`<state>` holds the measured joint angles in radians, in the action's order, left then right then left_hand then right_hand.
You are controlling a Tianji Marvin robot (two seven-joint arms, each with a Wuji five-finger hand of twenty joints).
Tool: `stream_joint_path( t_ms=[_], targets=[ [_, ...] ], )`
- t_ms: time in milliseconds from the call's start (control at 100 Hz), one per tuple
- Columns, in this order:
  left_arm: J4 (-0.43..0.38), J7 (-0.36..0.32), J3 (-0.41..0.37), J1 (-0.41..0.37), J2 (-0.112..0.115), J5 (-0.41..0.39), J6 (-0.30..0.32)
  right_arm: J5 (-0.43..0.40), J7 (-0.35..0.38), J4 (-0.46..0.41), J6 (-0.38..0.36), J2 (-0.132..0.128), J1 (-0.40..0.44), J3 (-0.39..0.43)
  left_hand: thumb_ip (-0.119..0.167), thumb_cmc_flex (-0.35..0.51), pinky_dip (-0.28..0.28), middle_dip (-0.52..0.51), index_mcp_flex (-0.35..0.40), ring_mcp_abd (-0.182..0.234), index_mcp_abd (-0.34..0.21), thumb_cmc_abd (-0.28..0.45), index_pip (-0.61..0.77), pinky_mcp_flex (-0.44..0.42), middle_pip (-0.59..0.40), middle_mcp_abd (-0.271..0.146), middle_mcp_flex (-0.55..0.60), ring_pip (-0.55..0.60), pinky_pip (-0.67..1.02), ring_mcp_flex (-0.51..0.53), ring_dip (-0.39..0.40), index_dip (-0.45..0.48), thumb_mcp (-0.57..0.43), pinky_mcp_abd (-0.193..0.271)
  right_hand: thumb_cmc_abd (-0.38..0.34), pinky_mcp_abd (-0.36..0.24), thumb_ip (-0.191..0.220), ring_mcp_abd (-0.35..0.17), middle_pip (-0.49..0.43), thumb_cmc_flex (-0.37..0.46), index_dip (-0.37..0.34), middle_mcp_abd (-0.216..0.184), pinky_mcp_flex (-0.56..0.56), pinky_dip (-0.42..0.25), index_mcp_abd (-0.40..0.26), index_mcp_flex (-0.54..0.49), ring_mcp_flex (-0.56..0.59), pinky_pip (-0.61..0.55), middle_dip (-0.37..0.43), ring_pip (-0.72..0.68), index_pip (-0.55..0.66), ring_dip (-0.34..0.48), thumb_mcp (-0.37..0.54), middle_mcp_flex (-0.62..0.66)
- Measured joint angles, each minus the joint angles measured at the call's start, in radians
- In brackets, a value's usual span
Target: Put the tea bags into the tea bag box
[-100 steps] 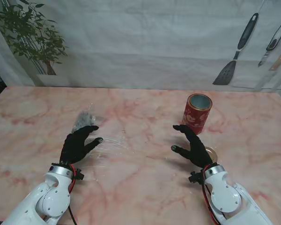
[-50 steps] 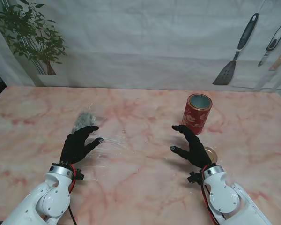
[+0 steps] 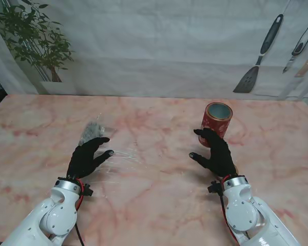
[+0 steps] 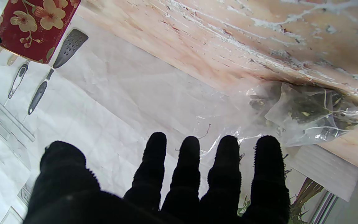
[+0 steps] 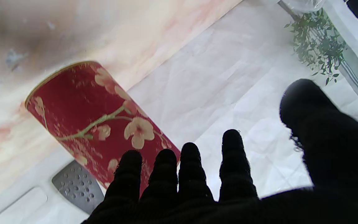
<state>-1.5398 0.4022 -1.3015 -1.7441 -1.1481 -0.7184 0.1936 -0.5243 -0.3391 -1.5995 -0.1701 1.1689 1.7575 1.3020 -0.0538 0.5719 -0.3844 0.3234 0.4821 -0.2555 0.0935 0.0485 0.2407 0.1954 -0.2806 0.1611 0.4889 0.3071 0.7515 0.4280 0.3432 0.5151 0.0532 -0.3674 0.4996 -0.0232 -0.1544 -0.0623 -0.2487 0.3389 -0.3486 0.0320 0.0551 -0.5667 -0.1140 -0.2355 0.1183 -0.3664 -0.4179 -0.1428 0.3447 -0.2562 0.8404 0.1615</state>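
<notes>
Tin: upright, mouth open, so bags can drop in.
Right hand: just beside the tin, nearer to me; fingers spread, holding nothing (likely to steady it).
Left hand: well left of the tin, splayed, empty.
Tea bags: in clear wrap by that hand's fingertips, ungrasped.

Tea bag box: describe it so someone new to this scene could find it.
On the pink marble table, look right of centre, just beyond the right hand. The tea bag box is an upright, open red cylinder with cream blossoms, unlike the clear plastic bag of tea bags at left.
</notes>
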Motion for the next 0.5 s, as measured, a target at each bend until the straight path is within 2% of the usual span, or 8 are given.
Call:
stream_joint_path(
  t_ms=[200, 340, 500],
  targets=[
    [0.000, 0.000, 0.004, 0.002, 0.000, 0.000, 0.002, -0.046, -0.019, -0.020, 0.057, 0.002, -0.003, 0.018, 0.000, 0.000, 0.000, 0.000, 0.000, 0.000, 0.000, 0.000, 0.000, 0.000, 0.000, 0.000, 0.000, 0.000, 0.000, 0.000, 0.000, 0.000, 0.000, 0.000, 0.036, 0.000, 0.000, 0.000, -0.015, 0.001, -0.002, 0.000, -0.002, 0.000, -0.001, -0.001, 0.000, 0.000, 0.000, -0.012, 0.030, 0.000, 0.010, 0.000],
    [0.000, -0.008, 0.004, 0.002, 0.000, 0.001, 0.002, -0.131, -0.099, -0.019, 0.111, 0.003, -0.018, 0.014, 0.000, 0.000, 0.000, 0.000, 0.000, 0.000, 0.000, 0.000, 0.000, 0.000, 0.000, 0.000, 0.000, 0.000, 0.000, 0.000, 0.000, 0.000, 0.000, 0.000, 0.050, 0.000, 0.000, 0.000, -0.051, 0.001, -0.004, 0.000, -0.013, 0.000, -0.003, -0.025, 0.000, -0.001, 0.000, -0.036, 0.060, -0.001, 0.035, 0.003],
    [-0.001, -0.012, 0.004, 0.002, 0.001, 0.001, 0.002, -0.136, -0.104, -0.025, 0.131, 0.004, -0.034, 0.019, 0.000, 0.000, 0.000, 0.000, 0.000, 0.000, 0.000, 0.000, 0.000, 0.000, 0.000, 0.000, 0.000, 0.000, 0.000, 0.000, 0.000, 0.000, 0.000, 0.000, 0.061, 0.000, 0.000, 0.000, -0.065, 0.001, -0.003, 0.000, -0.016, 0.001, -0.013, -0.041, 0.000, -0.002, 0.000, -0.048, 0.076, -0.001, 0.047, 0.011]
  ],
)
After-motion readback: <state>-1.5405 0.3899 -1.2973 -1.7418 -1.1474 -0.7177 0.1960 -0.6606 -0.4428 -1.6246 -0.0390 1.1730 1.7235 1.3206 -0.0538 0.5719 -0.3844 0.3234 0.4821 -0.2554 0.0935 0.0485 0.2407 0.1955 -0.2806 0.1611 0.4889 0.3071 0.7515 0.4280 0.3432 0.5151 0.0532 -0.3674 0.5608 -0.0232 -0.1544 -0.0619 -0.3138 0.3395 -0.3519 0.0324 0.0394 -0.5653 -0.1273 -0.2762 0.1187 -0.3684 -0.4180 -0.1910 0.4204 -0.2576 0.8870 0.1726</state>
